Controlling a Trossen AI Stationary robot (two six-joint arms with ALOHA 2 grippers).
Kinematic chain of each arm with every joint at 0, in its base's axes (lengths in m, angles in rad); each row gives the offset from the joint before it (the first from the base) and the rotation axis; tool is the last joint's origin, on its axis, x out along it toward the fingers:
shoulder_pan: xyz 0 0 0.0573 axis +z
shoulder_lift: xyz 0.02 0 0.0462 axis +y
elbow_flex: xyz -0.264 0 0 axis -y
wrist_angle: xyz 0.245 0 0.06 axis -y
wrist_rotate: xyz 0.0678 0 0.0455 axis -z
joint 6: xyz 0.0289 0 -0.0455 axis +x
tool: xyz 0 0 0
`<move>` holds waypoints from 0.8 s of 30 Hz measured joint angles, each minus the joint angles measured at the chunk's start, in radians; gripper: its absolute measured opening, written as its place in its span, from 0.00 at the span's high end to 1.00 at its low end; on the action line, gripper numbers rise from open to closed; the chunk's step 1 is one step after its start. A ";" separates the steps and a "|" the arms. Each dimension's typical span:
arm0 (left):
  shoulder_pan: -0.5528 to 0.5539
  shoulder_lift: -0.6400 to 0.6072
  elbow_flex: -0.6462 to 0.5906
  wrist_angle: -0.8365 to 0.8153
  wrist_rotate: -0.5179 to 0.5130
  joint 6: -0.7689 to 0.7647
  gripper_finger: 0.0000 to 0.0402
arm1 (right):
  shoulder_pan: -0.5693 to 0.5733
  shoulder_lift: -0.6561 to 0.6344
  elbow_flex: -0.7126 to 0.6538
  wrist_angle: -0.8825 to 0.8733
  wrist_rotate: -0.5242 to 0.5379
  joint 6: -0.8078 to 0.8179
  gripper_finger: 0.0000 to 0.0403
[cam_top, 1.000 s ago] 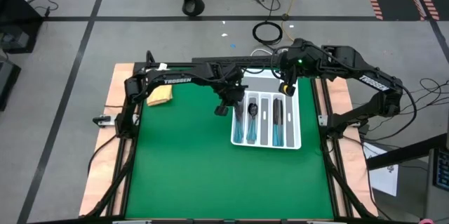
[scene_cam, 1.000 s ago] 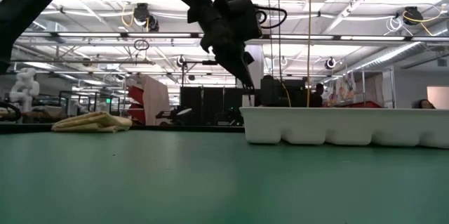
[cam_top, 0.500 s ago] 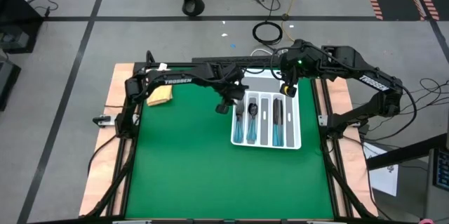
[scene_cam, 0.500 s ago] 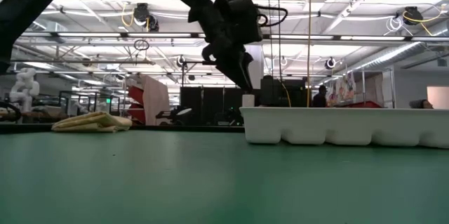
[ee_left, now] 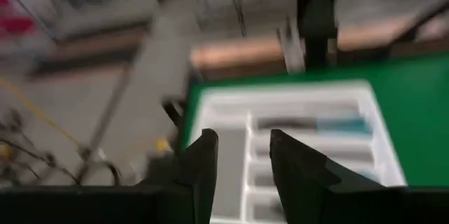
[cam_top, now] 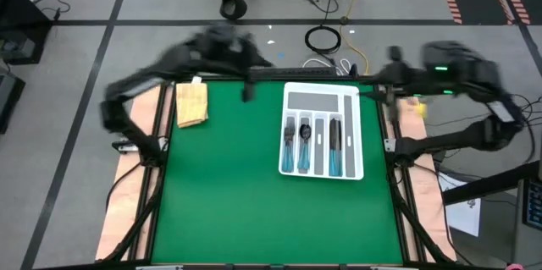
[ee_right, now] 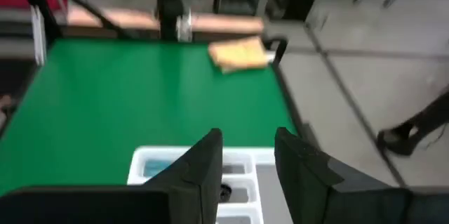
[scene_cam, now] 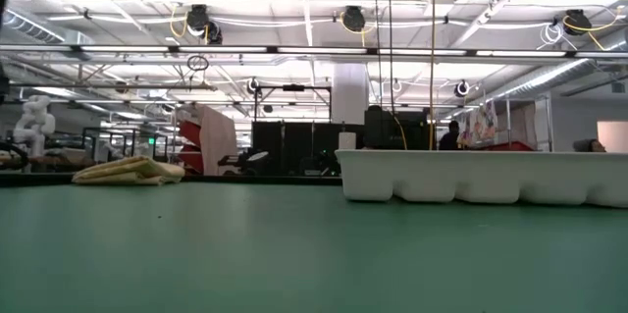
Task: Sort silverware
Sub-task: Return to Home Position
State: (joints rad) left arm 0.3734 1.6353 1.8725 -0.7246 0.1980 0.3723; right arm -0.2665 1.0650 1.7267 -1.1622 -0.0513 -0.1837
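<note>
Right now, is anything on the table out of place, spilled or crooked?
Nothing stands out. The silverware lies lengthwise in the tray's three slots, none on the mat. The cloth sits folded at the far left corner. The left pincer and right pincer are open and empty near the far edge.

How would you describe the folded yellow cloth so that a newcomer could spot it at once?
Start at the green table. On the left arm's side, at the high view's top corner, lies the folded yellow cloth, well apart from the white tray. It alone is soft and yellow.
</note>
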 joint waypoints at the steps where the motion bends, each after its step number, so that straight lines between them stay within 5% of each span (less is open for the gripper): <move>1: 0.016 -0.050 -0.001 0.002 0.009 -0.005 0.66 | 0.000 -0.035 0.000 0.000 0.001 0.007 0.71; 8: 0.133 -0.414 -0.168 0.047 0.036 -0.070 0.66 | 0.000 -0.320 -0.159 0.239 0.033 -0.007 0.71; 14: 0.146 -0.703 -0.516 0.188 0.044 -0.175 0.66 | 0.000 -0.544 -0.504 0.446 0.085 0.118 0.71; 22: 0.132 -1.037 -1.050 0.580 0.051 -0.439 0.66 | 0.001 -0.651 -1.030 1.032 -0.435 0.272 0.71; 24: 0.124 -1.097 -1.155 0.632 0.070 -0.503 0.66 | 0.000 -0.649 -1.129 1.146 -0.441 0.357 0.71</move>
State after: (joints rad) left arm 0.4974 0.5380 0.7171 -0.0925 0.2683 -0.1304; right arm -0.2664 0.4159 0.5977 -0.0166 -0.4920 0.1734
